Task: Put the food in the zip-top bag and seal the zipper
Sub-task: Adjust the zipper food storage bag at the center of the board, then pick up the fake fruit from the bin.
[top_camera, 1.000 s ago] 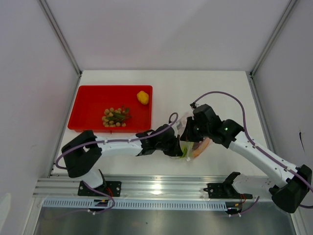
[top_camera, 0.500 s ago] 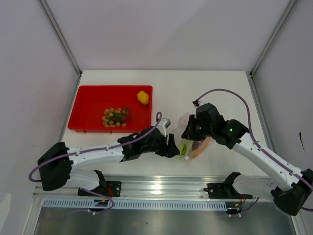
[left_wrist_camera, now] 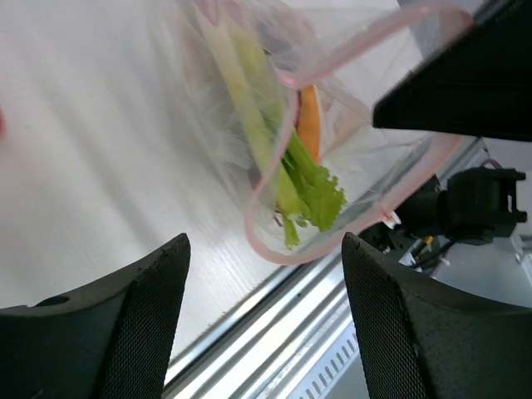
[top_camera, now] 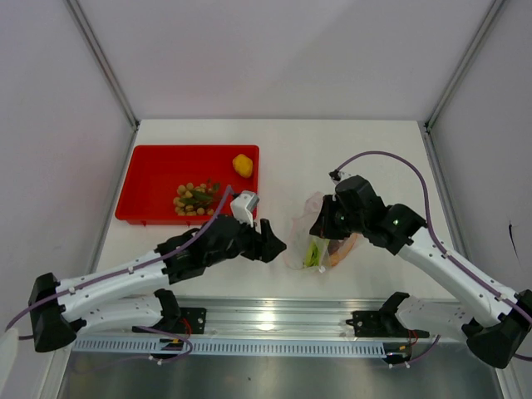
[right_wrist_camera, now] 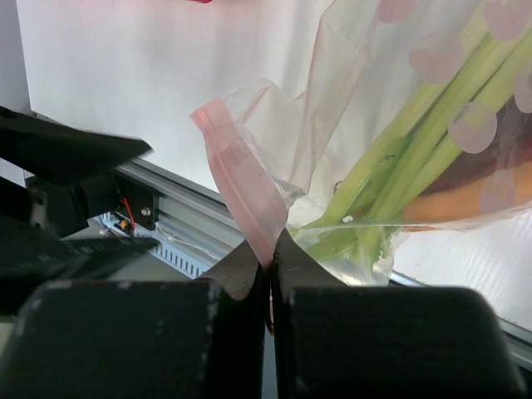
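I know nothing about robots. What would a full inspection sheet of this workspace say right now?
Surface: white table, no spills seen.
Job's things: bag lies between the arms with its mouth open, holding stalks and an orange piece; berries and yellow fruit sit in the red tray.
Clutter: nothing seen.
Grippers: left gripper open and empty, beside the bag; right gripper shut on the zipper.
Cables: a purple cable loops along each arm, caught on nothing.
Surroundings: white walls; metal rail at the near edge.
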